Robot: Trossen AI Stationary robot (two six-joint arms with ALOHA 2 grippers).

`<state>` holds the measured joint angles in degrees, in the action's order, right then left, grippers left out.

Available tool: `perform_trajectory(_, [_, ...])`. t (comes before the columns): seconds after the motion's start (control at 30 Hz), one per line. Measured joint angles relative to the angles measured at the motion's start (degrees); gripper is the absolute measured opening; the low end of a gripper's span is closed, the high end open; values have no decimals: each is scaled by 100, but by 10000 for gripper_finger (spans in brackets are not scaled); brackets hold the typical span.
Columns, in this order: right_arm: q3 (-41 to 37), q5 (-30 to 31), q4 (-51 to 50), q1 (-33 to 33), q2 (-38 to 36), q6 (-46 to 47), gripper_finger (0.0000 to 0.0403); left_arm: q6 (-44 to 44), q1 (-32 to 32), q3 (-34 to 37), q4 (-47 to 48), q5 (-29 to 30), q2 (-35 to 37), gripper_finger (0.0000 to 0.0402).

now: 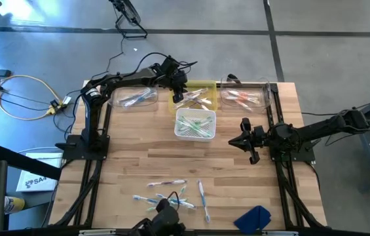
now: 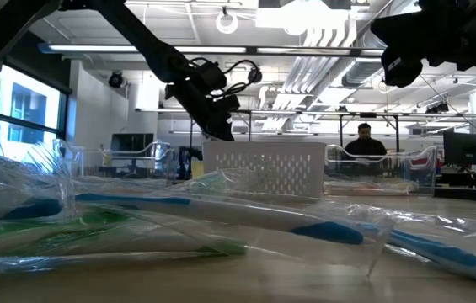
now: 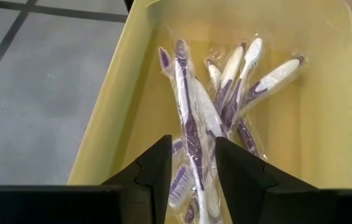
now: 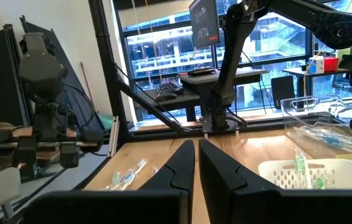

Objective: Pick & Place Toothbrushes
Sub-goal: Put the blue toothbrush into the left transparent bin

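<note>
Several wrapped purple-and-white toothbrushes (image 3: 225, 93) lie in a yellow bin (image 1: 205, 87) at the table's far side. My left gripper (image 3: 192, 168) hovers open over that bin (image 1: 178, 90), pointing down. Its fingers stand on either side of one purple toothbrush (image 3: 188, 106) that lies on the pile; I see no touch. More toothbrushes (image 1: 171, 193) lie loose near the table's near edge, large in the low view (image 2: 221, 215). My right gripper (image 1: 242, 140) waits shut above the table's right middle (image 4: 197, 163).
A white slotted basket (image 1: 195, 124) with green toothbrushes sits just in front of the yellow bin. Clear bins stand to its left (image 1: 134, 97) and right (image 1: 245, 97). A blue cloth (image 1: 253, 217) lies at the near right. A person (image 2: 364, 143) sits beyond the table.
</note>
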<state>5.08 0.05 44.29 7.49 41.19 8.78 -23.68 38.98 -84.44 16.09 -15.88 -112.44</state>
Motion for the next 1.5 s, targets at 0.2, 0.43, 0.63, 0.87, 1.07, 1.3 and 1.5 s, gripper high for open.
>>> perform_trajectory(0.2, [0, 0, 0, 1, -2, 21, 15, 1, -41, 2, -136, 19, 0, 120])
perform_trajectory(0.43, [0, 0, 1, 0, 0, 17, 15, 0, -201, 2, -391, -4, 4, 120])
perform_trajectory(0.63, [0, 0, 6, 2, -2, 4, 15, -42, -311, 2, -445, 39, 7, 120])
perform_trajectory(0.87, [0, 0, 5, 0, -2, 3, 15, -7, -302, 2, -607, 61, 9, 120])
perform_trajectory(1.07, [0, 0, 7, 0, 0, -146, 15, -52, -320, 2, -314, -34, 9, 120])
perform_trajectory(1.3, [0, 2, 7, 2, -1, -151, 15, -324, -341, 2, -215, -7, 9, 120])
perform_trajectory(1.5, [0, 24, 7, 2, 0, -149, 15, -328, -339, 4, -87, 23, 9, 120])
